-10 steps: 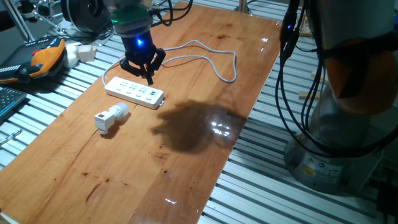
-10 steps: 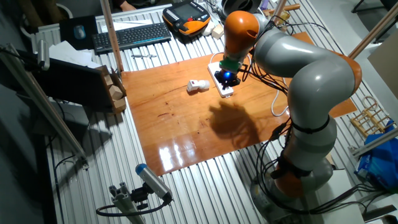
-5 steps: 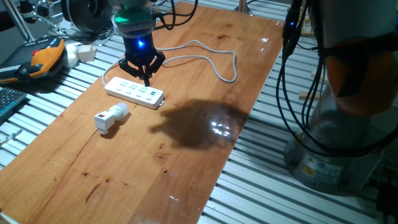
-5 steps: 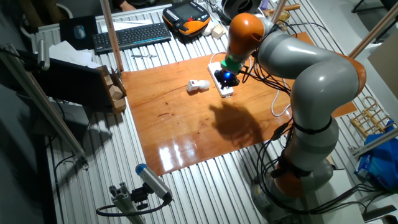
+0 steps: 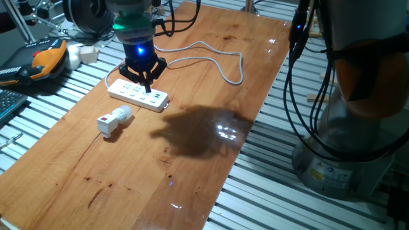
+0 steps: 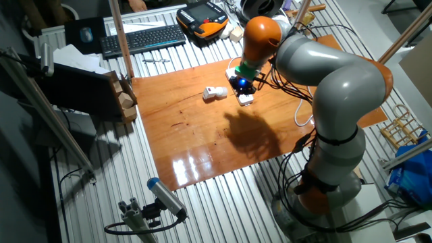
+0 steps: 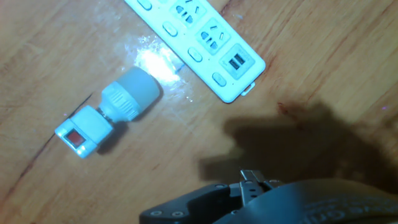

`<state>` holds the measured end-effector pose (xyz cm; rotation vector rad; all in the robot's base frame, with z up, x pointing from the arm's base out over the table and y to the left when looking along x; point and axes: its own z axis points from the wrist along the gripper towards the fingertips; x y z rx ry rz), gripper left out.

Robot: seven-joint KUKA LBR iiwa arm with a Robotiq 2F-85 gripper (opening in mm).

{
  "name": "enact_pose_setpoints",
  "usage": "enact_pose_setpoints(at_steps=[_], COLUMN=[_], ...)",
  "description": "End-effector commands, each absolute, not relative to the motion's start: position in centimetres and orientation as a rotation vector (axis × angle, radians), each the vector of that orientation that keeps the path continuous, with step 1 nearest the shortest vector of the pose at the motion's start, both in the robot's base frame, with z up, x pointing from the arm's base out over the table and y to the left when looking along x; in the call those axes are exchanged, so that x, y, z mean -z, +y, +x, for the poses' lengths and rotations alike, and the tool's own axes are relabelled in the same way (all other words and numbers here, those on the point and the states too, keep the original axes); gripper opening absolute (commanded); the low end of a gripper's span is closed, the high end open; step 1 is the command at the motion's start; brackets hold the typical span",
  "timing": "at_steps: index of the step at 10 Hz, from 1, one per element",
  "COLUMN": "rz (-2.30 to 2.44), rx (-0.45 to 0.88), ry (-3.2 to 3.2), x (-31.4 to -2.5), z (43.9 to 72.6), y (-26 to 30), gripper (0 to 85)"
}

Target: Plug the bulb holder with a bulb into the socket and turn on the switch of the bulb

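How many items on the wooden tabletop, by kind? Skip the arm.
Bulb holder with bulb: 1
Power strip (the socket), with its white cable: 1
Total: 2

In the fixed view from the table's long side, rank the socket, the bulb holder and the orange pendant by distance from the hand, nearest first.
1. Socket: just beside the spot under the hand.
2. Bulb holder: on the wood, toward the camera from the socket.
3. Orange pendant: off the board, far left.
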<state>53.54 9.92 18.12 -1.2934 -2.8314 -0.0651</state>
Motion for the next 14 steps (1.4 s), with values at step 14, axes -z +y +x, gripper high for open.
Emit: enact_pose_setpoints(at_steps=[14], rz=[-1.412], rx=[0.145], ry=[-2.769], x=[-18.55], z=[53.94], y=[10.35], gripper=[0.0])
